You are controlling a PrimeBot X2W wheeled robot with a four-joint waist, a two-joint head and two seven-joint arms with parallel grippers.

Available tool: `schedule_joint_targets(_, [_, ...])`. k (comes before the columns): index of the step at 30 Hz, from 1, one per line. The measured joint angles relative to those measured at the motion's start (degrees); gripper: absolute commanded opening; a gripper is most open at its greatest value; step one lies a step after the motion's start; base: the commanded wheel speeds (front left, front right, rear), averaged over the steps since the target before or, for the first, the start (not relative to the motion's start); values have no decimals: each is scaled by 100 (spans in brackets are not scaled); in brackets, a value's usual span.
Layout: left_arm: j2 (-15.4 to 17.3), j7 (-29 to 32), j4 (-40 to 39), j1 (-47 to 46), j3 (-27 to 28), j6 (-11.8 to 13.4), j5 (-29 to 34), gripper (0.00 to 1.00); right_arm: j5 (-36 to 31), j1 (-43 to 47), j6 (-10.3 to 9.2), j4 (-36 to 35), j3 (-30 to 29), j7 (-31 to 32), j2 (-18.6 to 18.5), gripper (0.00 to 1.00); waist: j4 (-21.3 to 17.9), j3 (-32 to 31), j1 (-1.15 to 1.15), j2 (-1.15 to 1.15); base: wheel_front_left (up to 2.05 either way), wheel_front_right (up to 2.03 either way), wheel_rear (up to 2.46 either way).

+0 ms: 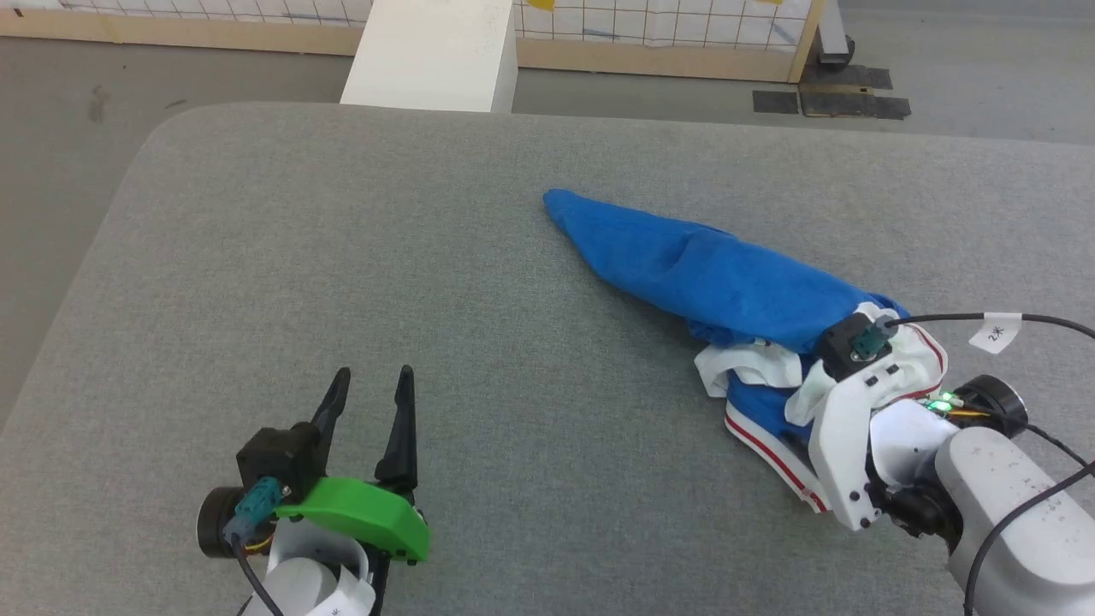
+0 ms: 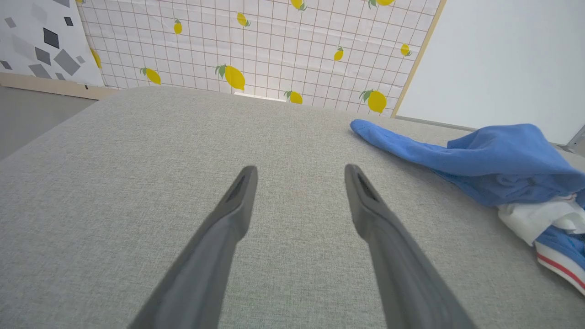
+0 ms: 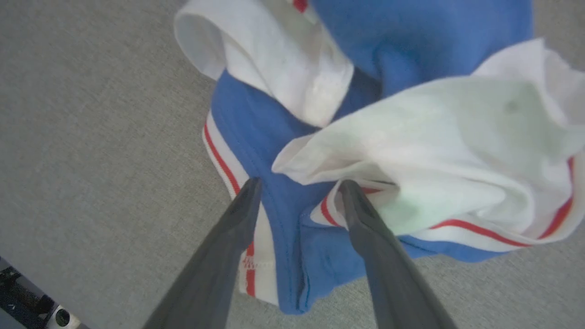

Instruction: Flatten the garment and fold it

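At the striped hem [image 3: 219,155] of the garment [image 1: 710,274], your right gripper [image 3: 299,185] straddles the cloth, wide open and empty, ready to pinch.

The garment [image 2: 493,155] was cut by the left wrist view's edge; the right gripper's [image 3: 299,183] contact with it unclear.

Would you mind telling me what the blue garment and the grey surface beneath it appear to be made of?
The garment looks like soft, matte knit jersey, perhaps cotton or polyester: it slumps in limp folds, with stitched hems. The grey surface looks like matte woven upholstery cloth, showing a fine flecked weave; its rounded corner hints at padding.
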Motion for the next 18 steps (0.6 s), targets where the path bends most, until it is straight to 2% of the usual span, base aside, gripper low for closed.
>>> schedule_joint_targets(10, [10, -16, 45, 3, 43, 3, -1, 100, 12, -148, 1, 104, -221, -539, -14, 0, -161, -124, 0, 0, 0, 0, 0])
schedule_joint_targets(14, [24, -16, 31, 19, 55, 32, -1, 100, -14, -90, 0, -53, -726, -686, -52, 0, -276, -214, 0, 0, 0, 0, 0])
schedule_joint_targets(18, [36, -18, -5, 64, 58, 60, -3, 100, -181, 235, 0, -266, -1546, -1065, -30, 0, -398, -289, 0, 0, 0, 0, 0])
